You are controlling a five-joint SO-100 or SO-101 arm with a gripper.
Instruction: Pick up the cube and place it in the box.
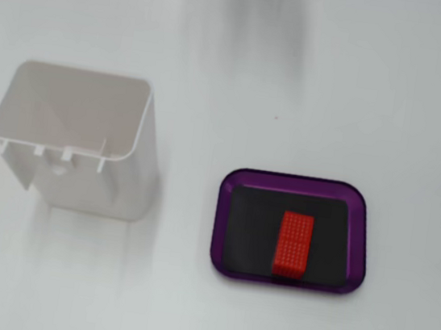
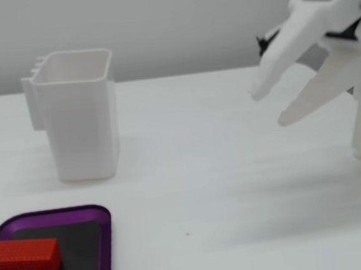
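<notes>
One cube point(image 1: 293, 245) in one tray point(image 1: 223, 214); one tool point(image 2: 269, 107) agape.

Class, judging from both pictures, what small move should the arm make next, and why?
Probably move toward the red cube, to pick it up for the white box: the small red ribbed block still lies inside the shallow purple tray, and the white two-finger gripper hangs open and empty, away from it.

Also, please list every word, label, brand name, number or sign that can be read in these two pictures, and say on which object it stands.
None: no readable text in either fixed view.
red cube: only a ribbed grid pattern, no letters.
purple tray: plain rim, plain black inside.
white container: no label visible.
gripper: plain white fingers, open and empty; no marking visible.
table: bare white.
</notes>
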